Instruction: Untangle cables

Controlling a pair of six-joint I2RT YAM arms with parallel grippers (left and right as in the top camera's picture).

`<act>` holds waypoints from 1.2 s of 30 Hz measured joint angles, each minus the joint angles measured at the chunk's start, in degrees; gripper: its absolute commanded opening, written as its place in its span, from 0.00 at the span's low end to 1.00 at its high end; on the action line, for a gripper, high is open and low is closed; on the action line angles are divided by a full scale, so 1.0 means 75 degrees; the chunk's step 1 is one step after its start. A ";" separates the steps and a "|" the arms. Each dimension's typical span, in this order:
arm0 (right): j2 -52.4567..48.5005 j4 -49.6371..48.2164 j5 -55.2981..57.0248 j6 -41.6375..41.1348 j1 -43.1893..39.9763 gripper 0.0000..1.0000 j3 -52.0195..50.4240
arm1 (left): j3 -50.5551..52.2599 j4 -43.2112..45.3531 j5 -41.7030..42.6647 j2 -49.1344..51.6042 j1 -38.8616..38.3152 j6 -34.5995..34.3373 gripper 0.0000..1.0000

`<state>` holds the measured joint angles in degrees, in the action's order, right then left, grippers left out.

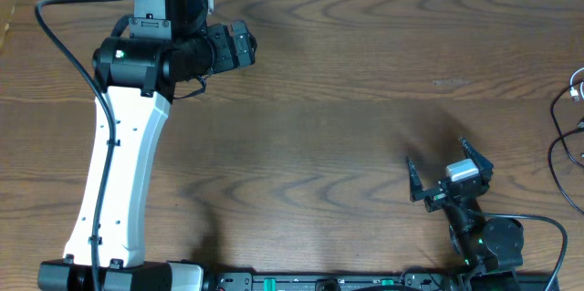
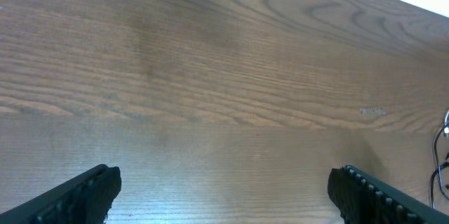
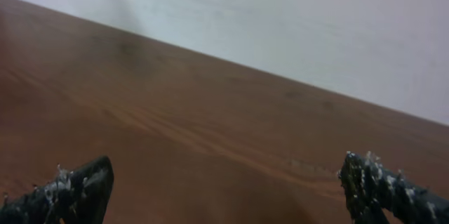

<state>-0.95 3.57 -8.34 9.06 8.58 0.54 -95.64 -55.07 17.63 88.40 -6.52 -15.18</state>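
Observation:
The cables lie at the table's far right edge as thin black and white cords, partly cut off by the frame. In the left wrist view a strip of the cables shows at the right border. My left gripper hovers over the far left of the table, far from them, open and empty. My right gripper stands near the front right, left of the cables, jaws wide apart with nothing between them. The right wrist view shows no cables.
The brown wooden table fills the view. The left arm's white link stretches from the front left toward the back. A thick black arm wire loops at the left. A pale wall rises behind the table.

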 measured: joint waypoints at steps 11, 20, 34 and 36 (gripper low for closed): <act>0.0012 -0.0003 0.0000 0.0000 0.0000 0.99 0.0000 | 0.0000 -0.0003 0.0000 0.0003 0.0000 0.0000 0.99; 0.0012 -0.0003 0.0000 0.0000 0.0000 0.99 0.0000 | 0.0000 -0.0003 0.0000 0.0000 0.0000 0.0000 0.99; 0.0012 -0.0003 -0.0003 0.0000 0.0000 0.99 0.0000 | 0.0000 -0.0055 -0.0187 -0.0012 0.0000 -0.0003 0.99; 0.0012 -0.0003 0.0000 0.0000 0.0000 0.99 0.0000 | 0.0000 -0.0169 -0.0353 -0.0052 0.0000 -0.0003 0.99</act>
<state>-0.86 3.55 -8.34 9.06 8.58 0.54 -95.64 -56.34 14.98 88.01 -6.52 -15.20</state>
